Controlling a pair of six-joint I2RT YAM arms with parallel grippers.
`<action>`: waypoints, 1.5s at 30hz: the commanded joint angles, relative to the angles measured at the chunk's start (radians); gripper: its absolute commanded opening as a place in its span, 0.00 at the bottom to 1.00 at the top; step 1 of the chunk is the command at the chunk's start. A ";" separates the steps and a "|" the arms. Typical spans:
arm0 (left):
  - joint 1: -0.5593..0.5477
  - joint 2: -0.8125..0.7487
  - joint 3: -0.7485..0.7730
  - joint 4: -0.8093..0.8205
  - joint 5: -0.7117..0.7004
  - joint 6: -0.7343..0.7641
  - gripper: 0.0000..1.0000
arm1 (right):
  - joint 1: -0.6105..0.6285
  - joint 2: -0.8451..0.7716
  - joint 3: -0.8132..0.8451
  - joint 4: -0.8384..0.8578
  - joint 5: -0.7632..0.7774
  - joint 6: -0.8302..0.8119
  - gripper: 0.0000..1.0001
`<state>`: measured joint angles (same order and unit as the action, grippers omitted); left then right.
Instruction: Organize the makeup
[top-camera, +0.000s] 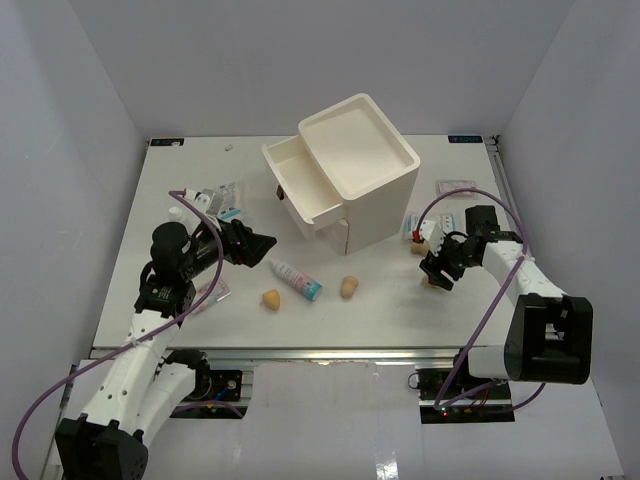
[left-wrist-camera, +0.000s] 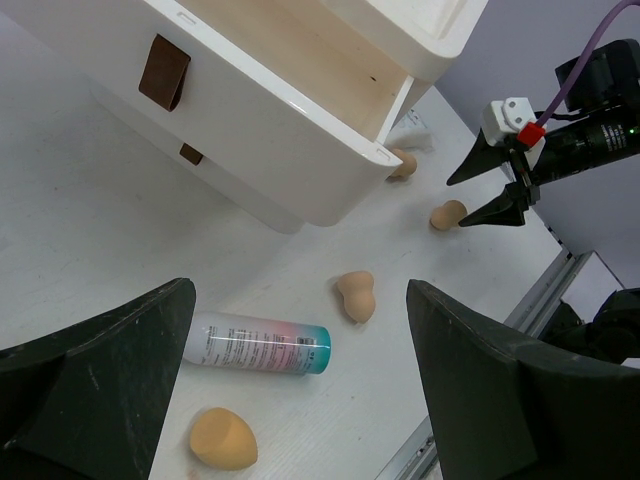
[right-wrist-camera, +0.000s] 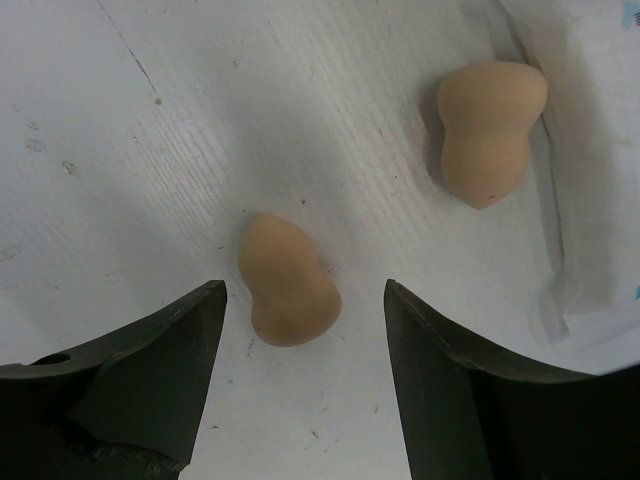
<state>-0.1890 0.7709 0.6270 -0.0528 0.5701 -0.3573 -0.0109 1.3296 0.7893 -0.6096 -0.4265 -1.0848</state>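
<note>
2 white-and-black arms (top-camera: 135, 365), purple cables (top-camera: 470, 190), black wedge fingers (right-wrist-camera: 120, 390), perhaps a red-tipped connector (left-wrist-camera: 510, 115)

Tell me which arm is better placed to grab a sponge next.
Right, likely. The right tool, open, hangs over a tan sponge, a finger on each side, so lowering and closing should catch it. The left tool is open too, but looks farther from the sponges in its view.

A cream drawer box (top-camera: 355, 165) stands angled at the back middle of the white table (top-camera: 190, 180). Its top is a shallow open tray, and its upper drawer (top-camera: 300, 185) is pulled out to the left. Two dark brown pulls (left-wrist-camera: 165, 72) show on its front. Pale walls (top-camera: 100, 80) close in three sides.
</note>
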 joint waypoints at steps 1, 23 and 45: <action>0.002 -0.001 -0.005 0.001 0.022 -0.003 0.98 | 0.002 0.026 -0.028 0.020 0.025 -0.027 0.69; 0.001 0.008 -0.007 0.010 0.035 -0.002 0.98 | 0.010 -0.090 0.060 -0.239 -0.204 -0.077 0.08; 0.002 -0.089 -0.042 0.047 0.104 -0.092 0.98 | 0.627 0.221 1.055 -0.121 -0.350 0.609 0.08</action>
<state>-0.1890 0.7410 0.5968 0.0135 0.6925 -0.3817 0.5889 1.4445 1.7110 -0.8975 -0.8852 -0.7289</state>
